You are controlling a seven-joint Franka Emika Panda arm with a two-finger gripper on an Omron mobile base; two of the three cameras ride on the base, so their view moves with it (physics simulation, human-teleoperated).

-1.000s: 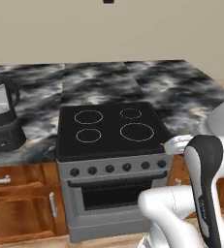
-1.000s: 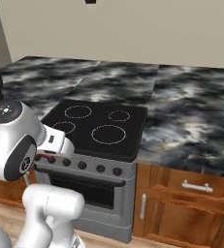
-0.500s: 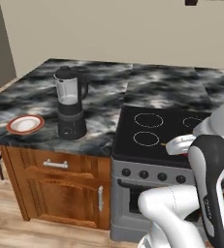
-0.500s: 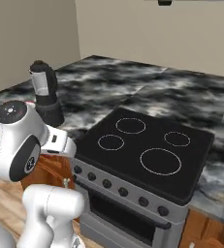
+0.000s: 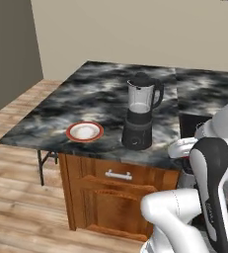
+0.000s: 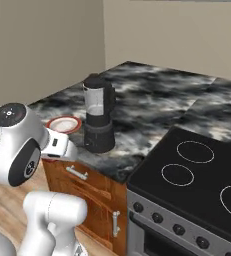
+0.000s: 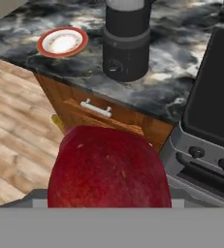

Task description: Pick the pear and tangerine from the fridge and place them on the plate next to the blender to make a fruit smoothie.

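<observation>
Large red fruit [image 7: 109, 167] hiding the fingertips in hand view, jaws' state impossible to tell; plate [image 5: 85, 132] near counter's [image 5: 100, 94] front edge, just beside blender [image 5: 140, 117], bare marble beyond

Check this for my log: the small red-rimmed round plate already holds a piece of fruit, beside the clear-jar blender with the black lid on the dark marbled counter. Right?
Not quite. The small red-rimmed round plate is bare; the left base view shows only its pale centre. It does sit beside the clear-jar blender with the black lid on the dark marbled counter.
</observation>
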